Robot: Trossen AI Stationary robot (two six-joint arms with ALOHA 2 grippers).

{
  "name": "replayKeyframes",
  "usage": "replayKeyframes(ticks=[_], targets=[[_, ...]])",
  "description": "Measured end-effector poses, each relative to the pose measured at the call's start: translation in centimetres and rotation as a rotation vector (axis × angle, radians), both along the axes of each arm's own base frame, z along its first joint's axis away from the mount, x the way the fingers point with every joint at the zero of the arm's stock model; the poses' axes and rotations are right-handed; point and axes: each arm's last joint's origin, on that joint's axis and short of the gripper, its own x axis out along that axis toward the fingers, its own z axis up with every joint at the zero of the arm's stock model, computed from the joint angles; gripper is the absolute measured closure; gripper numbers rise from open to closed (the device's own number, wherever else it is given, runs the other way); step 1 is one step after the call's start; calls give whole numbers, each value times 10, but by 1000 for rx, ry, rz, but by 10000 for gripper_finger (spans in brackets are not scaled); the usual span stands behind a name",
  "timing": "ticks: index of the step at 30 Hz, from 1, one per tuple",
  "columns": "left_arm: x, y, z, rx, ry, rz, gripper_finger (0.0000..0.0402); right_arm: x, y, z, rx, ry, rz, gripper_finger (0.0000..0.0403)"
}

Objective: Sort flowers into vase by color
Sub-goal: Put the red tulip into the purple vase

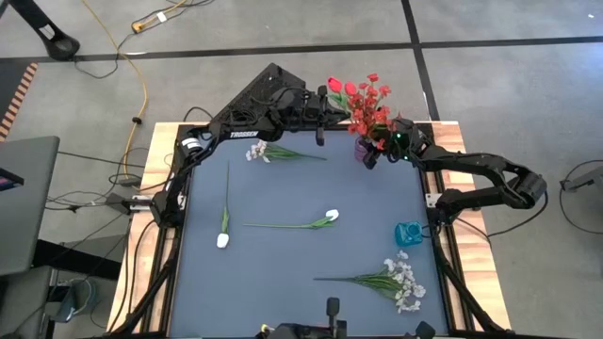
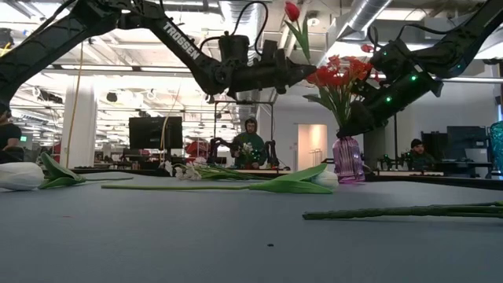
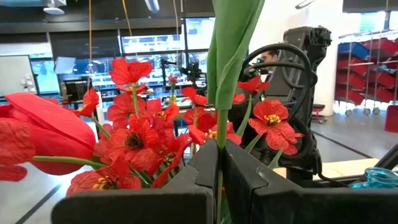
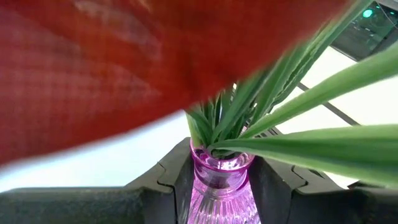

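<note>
My left gripper is over the table's far edge, shut on a red tulip whose head stands above it, just left of the purple vase. Red blossoms stand in that vase. My right gripper is at the vase and shut on it. On the table lie a white spray, two white tulips and a second white spray. A teal vase stands near the right edge. My left gripper pinches the red tulip's green stem between its two fingers, which lie across the stem. The tulip is lifted clear and stands roughly upright, with its leaf and head above the fingers. My right gripper has the purple vase's neck between its two fingers, just under the rim, coming slanted down from the table's right side. The vase stands upright on the table.
The red blossoms and long leaves crowd the room above the purple vase's mouth, close to both grippers. The loose white flowers are spread over the far left, left, middle and near right of the dark mat. People and desks show beyond the table.
</note>
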Motion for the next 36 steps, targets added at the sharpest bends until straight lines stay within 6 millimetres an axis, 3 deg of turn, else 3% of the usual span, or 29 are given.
replayKeyframes(ticks=[17,36], targets=[[15,-22,-9,198,85,-7,401,0,1,0,12,-11,23,246],[3,-16,6,139,121,-45,401,0,0,0,4,-11,23,246]])
